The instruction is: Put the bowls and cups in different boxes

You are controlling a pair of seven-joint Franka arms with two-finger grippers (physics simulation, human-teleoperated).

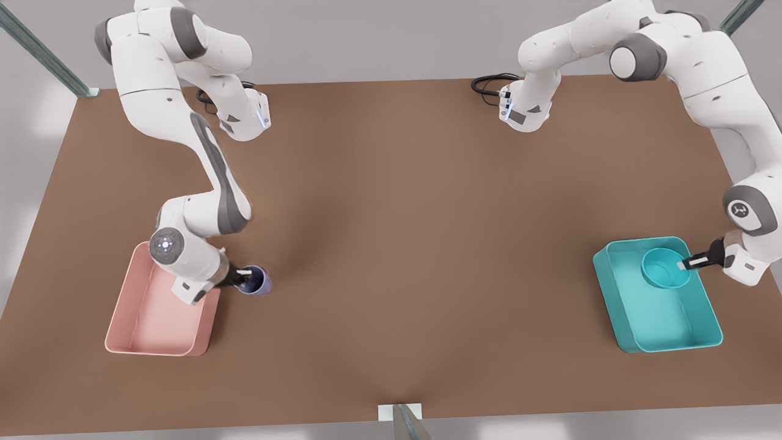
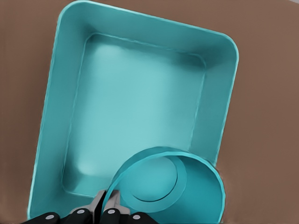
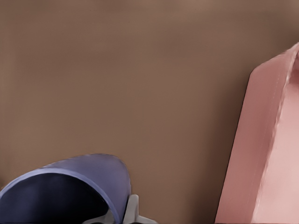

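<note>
The left gripper [image 1: 689, 264] pinches the teal bowl [image 1: 665, 267] over the teal box [image 1: 635, 318], while the right gripper [image 1: 243, 275] clamps the lavender cup [image 1: 256, 281] beside the pink box [image 1: 131, 324].

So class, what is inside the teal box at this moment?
The teal box has a bare floor. The teal bowl hangs over one corner, its rim pinched by the left hand. The bowl hides that corner of the box.

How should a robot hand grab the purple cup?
By its rim, from above: the cup has no handle and its mouth is open, so one finger goes inside the wall and one outside. The right gripper pinches it that way now, beside the pink box.
</note>
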